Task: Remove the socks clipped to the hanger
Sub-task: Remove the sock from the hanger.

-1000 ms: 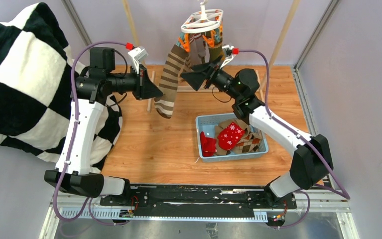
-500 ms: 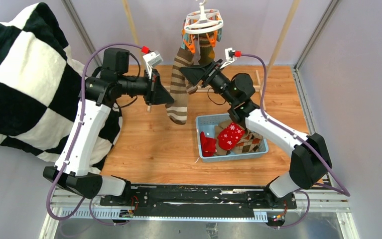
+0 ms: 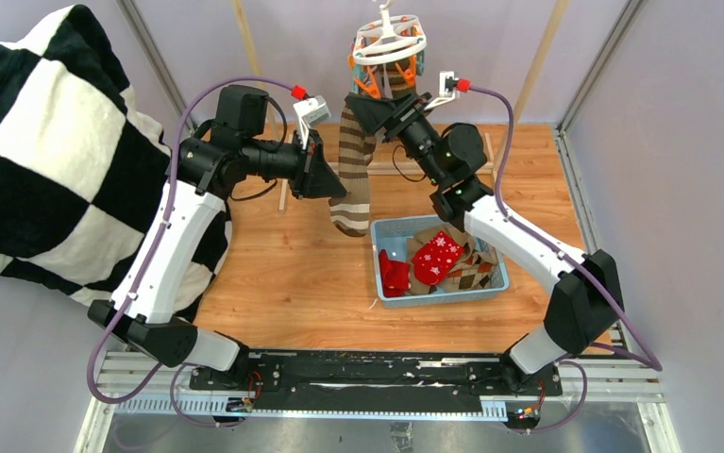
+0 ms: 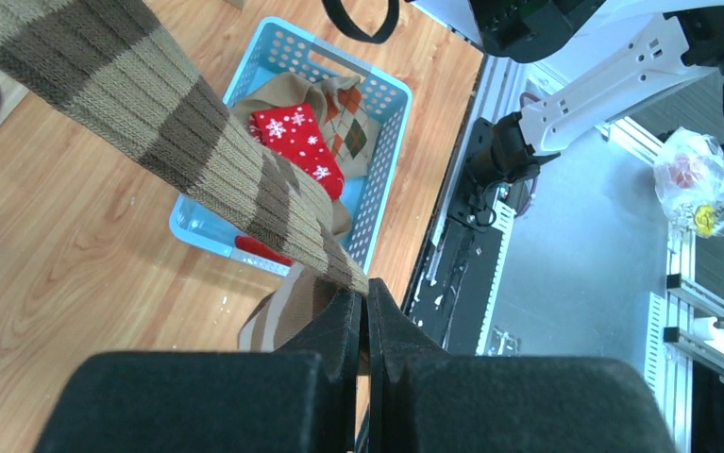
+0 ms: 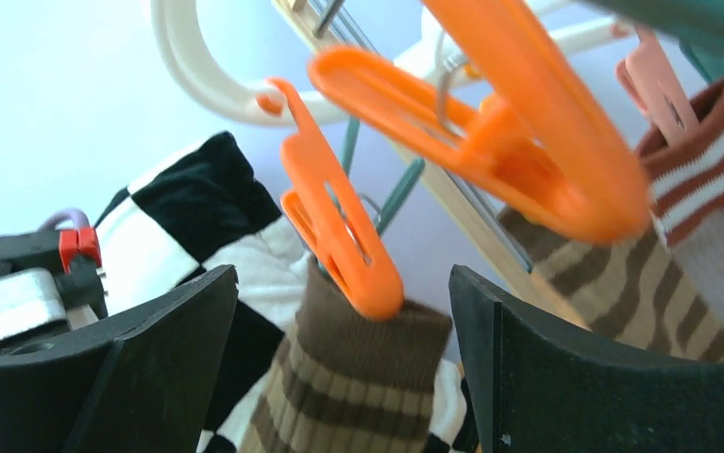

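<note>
Brown-and-tan striped wool is where it's all happening right now. That striped sock (image 3: 353,156) hangs long and slanted from the white oval hanger (image 3: 391,42) up top. Its cuff is pinched in an orange clip (image 5: 339,236) and its toe dangles high above the wooden bench (image 3: 282,274), near the corner of the blue basket (image 3: 381,260).

The left end effector (image 4: 365,311) is clenched tight on the lower part of the sock, with the fabric squeezed between its two black fingers. The right end effector (image 5: 337,283) is up at the hanger with its jaws spread wide. The orange clip and the sock cuff sit in the gap between them, and neither finger seems to touch the clip.

From the right wrist view there's another cuff clipped further back, red and white stripes I think, but it's pretty blurry.

A red snowflake sock (image 3: 436,255) and an argyle sock (image 4: 348,137) lie in the basket. The big black-and-white checkered blanket (image 3: 37,151) hangs off to the left, behind the left arm.
</note>
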